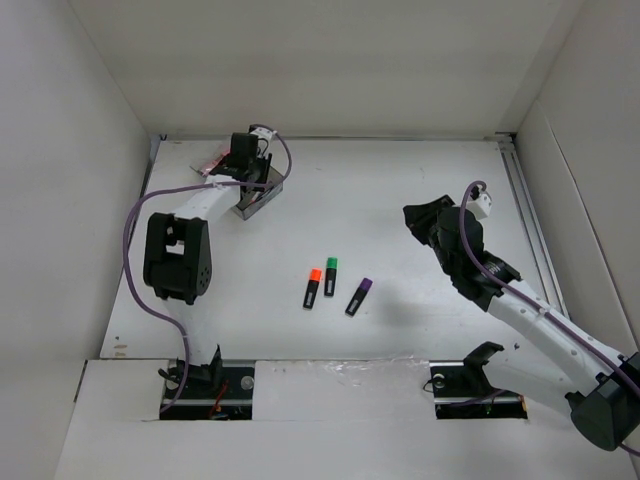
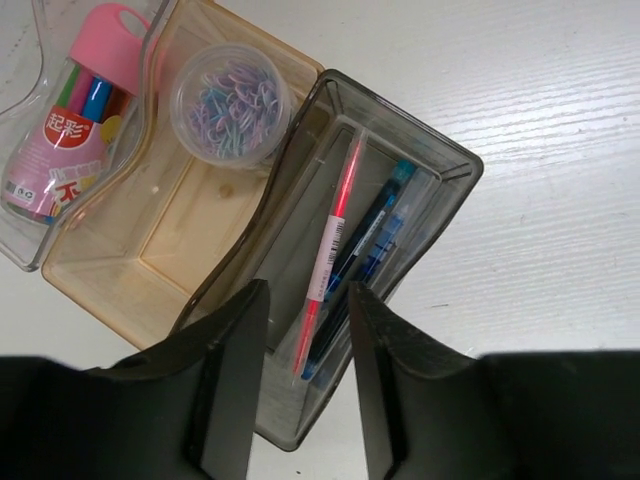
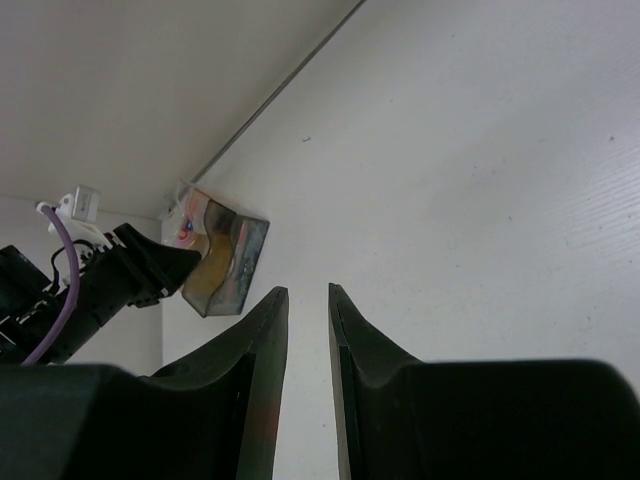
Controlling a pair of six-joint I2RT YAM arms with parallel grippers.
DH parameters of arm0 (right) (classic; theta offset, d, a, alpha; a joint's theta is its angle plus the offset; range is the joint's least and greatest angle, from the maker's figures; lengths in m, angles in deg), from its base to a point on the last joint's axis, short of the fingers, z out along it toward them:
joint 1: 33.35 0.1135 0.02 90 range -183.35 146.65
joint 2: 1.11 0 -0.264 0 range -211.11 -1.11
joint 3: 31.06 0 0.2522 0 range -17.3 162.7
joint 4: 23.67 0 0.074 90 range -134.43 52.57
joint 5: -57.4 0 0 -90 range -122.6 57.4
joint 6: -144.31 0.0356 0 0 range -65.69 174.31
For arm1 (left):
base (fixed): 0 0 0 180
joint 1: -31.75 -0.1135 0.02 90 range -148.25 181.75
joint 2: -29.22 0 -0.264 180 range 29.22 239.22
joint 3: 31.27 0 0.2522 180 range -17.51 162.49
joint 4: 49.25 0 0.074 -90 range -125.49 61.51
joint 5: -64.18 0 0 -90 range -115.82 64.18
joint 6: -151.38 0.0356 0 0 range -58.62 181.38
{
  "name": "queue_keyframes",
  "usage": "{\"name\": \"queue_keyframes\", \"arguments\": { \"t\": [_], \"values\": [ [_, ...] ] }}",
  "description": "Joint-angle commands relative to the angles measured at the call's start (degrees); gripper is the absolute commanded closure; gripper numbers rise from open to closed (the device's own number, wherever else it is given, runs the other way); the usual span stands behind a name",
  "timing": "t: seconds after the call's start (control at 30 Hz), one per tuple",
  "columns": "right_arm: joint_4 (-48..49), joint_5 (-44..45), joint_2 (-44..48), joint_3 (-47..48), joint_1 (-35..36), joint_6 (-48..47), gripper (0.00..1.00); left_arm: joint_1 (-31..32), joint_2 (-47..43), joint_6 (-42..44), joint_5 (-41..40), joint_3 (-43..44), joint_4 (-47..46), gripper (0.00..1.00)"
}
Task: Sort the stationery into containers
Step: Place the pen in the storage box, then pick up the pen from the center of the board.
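Observation:
The clear divided box point(image 2: 440, 165) stands at the far left of the table point(image 1: 262, 197) and also shows in the right wrist view point(image 3: 225, 265). In its dark compartment lie a pink pen point(image 2: 335, 230) and two bluish pens point(image 2: 375, 235). The pink-topped bottle point(image 2: 75, 110) lies in the clear end compartment. My left gripper point(image 2: 308, 295) is open and empty, right above the pen compartment point(image 1: 250, 172). Three black highlighters lie mid-table: orange end point(image 1: 313, 288), green end point(image 1: 330, 276), purple end point(image 1: 358, 297). My right gripper point(image 3: 305, 292) hangs empty, jaws a narrow gap apart, right of them point(image 1: 415, 218).
A small round tub of coloured paper clips point(image 2: 228, 103) sits in the tan middle compartment. White walls enclose the table on the left, back and right. A metal rail point(image 1: 528, 215) runs along the right edge.

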Motion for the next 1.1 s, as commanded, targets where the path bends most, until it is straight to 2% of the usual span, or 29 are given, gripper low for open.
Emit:
{"name": "queue_keyframes", "arguments": {
  "t": [0.0, 0.07, 0.17, 0.23, 0.3, 0.37, 0.4, 0.5, 0.53, 0.57, 0.63, 0.67, 0.77, 0.83, 0.97, 1.07],
  "values": [
    [2.62, -0.48, 1.17, 0.73, -0.36, -0.5, 0.71, 0.49, -5.55, -1.4, -0.2, 0.84, -0.4, 0.68],
    [2.62, -0.48, 1.17, 0.73, -0.36, -0.5, 0.71, 2.59, -9.14, -3.86, -0.19, 1.64, -0.4, 0.73],
    [2.62, 0.04, 1.17, 0.2, -0.36, -0.5, 0.76, 5.75, -14.24, -6.84, 0.43, 1.64, 0.47, 0.73],
    [2.62, -0.83, 1.17, 0.2, -0.36, -0.5, 0.93, 10.32, -15.75, -8.87, -2.55, 1.64, 2.4, 0.74],
    [2.62, -1.45, 1.17, 0.73, -0.36, -0.5, 1.0, 15.92, -16.46, -13.94, -4.4, 1.64, 6.61, 0.75],
    [2.62, -0.92, 0.64, 0.73, -0.36, -0.5, 1.0, 20.77, -17.17, -17.21, -6.51, 0.16, 8.65, 0.75],
    [2.62, -0.92, 0.03, 0.73, -0.36, -0.5, 1.0, 26.45, -17.86, -20.27, -9.65, -1.77, 10.83, 0.75],
    [2.62, -1.54, -0.5, 0.73, -0.36, -0.5, 1.0, 35.36, -18.4, -26.18, -16.69, -5.73, 13.92, 0.73],
    [2.62, -1.54, -0.5, 0.73, -0.36, -0.5, 0.96, 40.0, -18.92, -28.63, -18.54, -8.53, 16.02, 0.7],
    [2.62, -0.93, -0.5, 0.73, -0.36, -0.5, 0.92, 41.87, -18.92, -32.92, -19.6, -10.13, 16.56, 0.68],
    [2.62, -0.92, -1.11, 0.73, -0.89, -0.5, 0.84, 45.04, -18.92, -36.63, -19.61, -14.68, 17.18, 0.65],
    [2.62, -1.45, -1.12, 1.34, -0.89, -0.5, 0.77, 47.49, -18.92, -38.04, -20.14, -16.19, 17.18, 0.62],
    [2.62, -2.07, -1.12, 1.34, -0.89, -0.5, 0.65, 51.8, -18.92, -42.62, -21.36, -20.67, 16.66, 0.58],
    [2.62, -1.45, -1.65, 1.34, -0.89, -0.5, 0.61, 52.96, -18.92, -45.0, -21.37, -22.26, 16.66, 0.58],
    [2.62, -2.15, -2.17, 1.34, -0.89, -0.5, 0.61, 53.49, -20.58, -48.08, -21.37, -27.71, 14.11, 0.58],
    [2.62, -2.15, -2.17, 1.34, -0.89, -0.5, 0.61, 53.49, -22.96, -50.27, -21.37, -32.19, 11.56, 0.53]
  ]
}}
